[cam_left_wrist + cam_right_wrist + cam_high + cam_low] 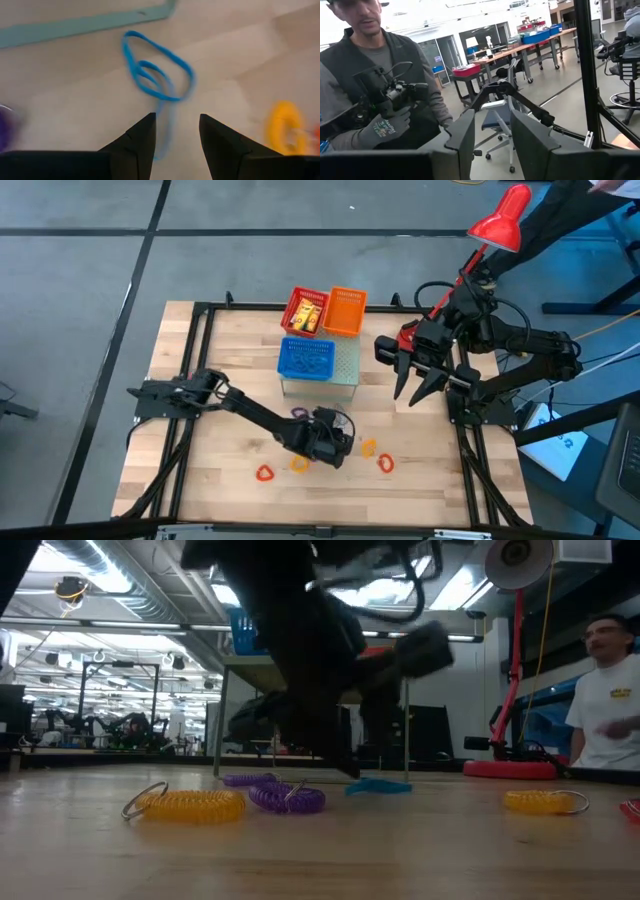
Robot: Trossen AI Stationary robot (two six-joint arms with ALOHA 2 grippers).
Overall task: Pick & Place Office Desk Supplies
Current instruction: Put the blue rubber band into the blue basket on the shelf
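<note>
A blue loop (157, 75) lies flat on the wooden table (200, 380), just ahead of my left gripper (177, 117). That gripper is open and tipped down over the table's middle (335, 442). A thin blue strand (164, 131) of the loop runs into the gap between its fingers. In the low view the blue loop (378, 785) shows under the dark arm. More loops lie around: purple (298, 412), orange (300, 463), red (265, 473), orange (368, 447). My right gripper (410, 395) hangs open, high over the table's right side, with nothing between its fingers (492, 117).
Red (305, 310), orange (346, 310) and blue (308, 358) mesh baskets stand at the far middle. The blue one sits on a pale stand (345, 368). A red desk lamp (502, 220) stands at the far right. A person (375, 85) with a gloved hand stands beyond the table.
</note>
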